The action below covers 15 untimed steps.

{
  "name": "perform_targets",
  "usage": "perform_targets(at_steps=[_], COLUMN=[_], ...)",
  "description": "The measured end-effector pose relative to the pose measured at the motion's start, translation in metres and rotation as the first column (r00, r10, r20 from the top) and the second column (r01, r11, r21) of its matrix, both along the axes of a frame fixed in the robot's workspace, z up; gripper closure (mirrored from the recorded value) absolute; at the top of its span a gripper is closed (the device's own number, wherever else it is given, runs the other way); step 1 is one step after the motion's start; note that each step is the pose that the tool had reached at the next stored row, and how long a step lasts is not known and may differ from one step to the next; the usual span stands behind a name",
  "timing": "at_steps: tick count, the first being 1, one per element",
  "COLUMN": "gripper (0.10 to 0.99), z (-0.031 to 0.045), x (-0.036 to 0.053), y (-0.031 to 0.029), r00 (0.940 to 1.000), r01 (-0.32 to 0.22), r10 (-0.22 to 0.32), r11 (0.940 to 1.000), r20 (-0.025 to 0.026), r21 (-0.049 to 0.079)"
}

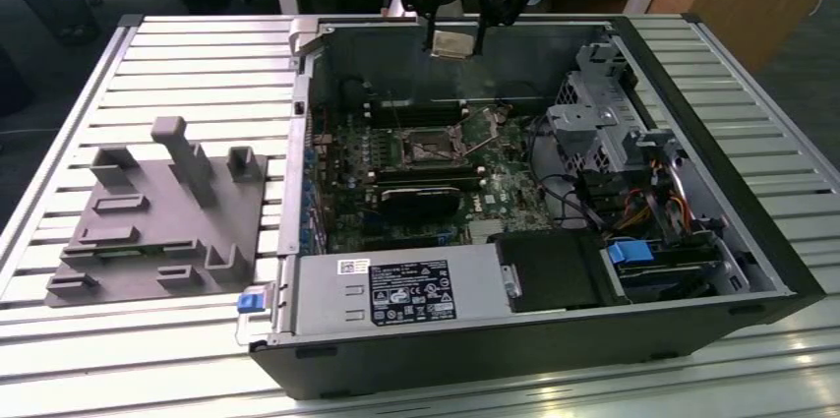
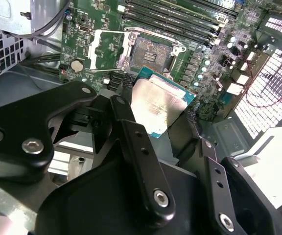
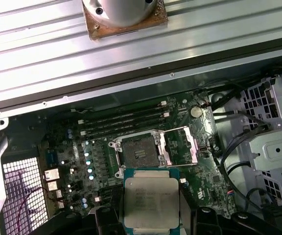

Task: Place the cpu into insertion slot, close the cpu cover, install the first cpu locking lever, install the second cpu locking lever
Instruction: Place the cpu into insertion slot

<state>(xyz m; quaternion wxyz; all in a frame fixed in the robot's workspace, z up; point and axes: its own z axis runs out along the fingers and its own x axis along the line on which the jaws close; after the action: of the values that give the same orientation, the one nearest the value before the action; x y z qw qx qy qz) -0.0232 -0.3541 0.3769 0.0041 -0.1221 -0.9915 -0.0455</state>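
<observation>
My gripper [image 1: 454, 40] hangs above the far wall of the open computer case, shut on the cpu [image 1: 453, 42], a flat silver-beige square chip. Both wrist views show the cpu [image 2: 158, 105] [image 3: 151, 203] pinched by its edges between the black fingers [image 2: 126, 125], well above the green board. The insertion slot [image 1: 427, 146] [image 2: 151, 54] [image 3: 138, 154] lies bare below, a dark square socket with a silvery rim. The cpu cover [image 2: 104, 49] [image 3: 182, 147] is swung open beside the socket, its silvery frame standing off the board.
A grey fixture block [image 1: 157, 211] with pegs sits on the slatted table at the exterior view's left. Inside the case are long memory slots [image 3: 121, 120], a black heatsink [image 1: 420, 204], a power supply [image 1: 393, 290] and a drive cage with cables [image 1: 617, 133].
</observation>
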Motion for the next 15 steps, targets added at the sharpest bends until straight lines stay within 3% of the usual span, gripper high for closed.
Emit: perform_targets(at_steps=[15], gripper=[0.545], z=[-0.0001], x=[0.0], y=[0.0], r00=[0.9997], r01=[0.023], r10=[-0.023], r11=[0.9997], r20=[0.0], r21=[0.0])
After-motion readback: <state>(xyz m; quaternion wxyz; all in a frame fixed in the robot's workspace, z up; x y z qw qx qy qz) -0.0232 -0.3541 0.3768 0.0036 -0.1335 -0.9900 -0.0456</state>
